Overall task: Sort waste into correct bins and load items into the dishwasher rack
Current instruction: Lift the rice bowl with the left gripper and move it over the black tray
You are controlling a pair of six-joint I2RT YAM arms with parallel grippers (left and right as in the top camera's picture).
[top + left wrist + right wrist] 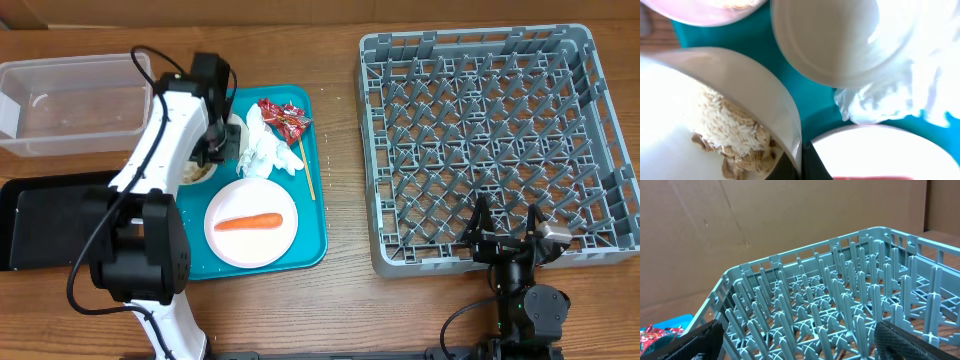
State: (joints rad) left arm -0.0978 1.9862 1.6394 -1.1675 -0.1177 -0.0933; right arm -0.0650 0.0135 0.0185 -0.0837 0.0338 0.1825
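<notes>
A white bowl of rice and food scraps (715, 115) is held just above the teal tray (315, 215) at its left side. My left gripper (800, 167) is shut on the bowl's rim, one finger inside and one outside; in the overhead view it (212, 140) is over the tray's back left. A white plate with a carrot (252, 222) lies at the tray's front. A crumpled white napkin (262, 150), a red wrapper (285, 118) and a wooden stick (308, 172) lie at the back. My right gripper (505, 238) is open and empty at the front edge of the grey dishwasher rack (495, 150).
A clear plastic bin (70, 105) stands at the back left and a black bin (50, 220) at the front left. A white cup (825, 40) stands right next to the bowl. The rack (840, 310) fills the right wrist view.
</notes>
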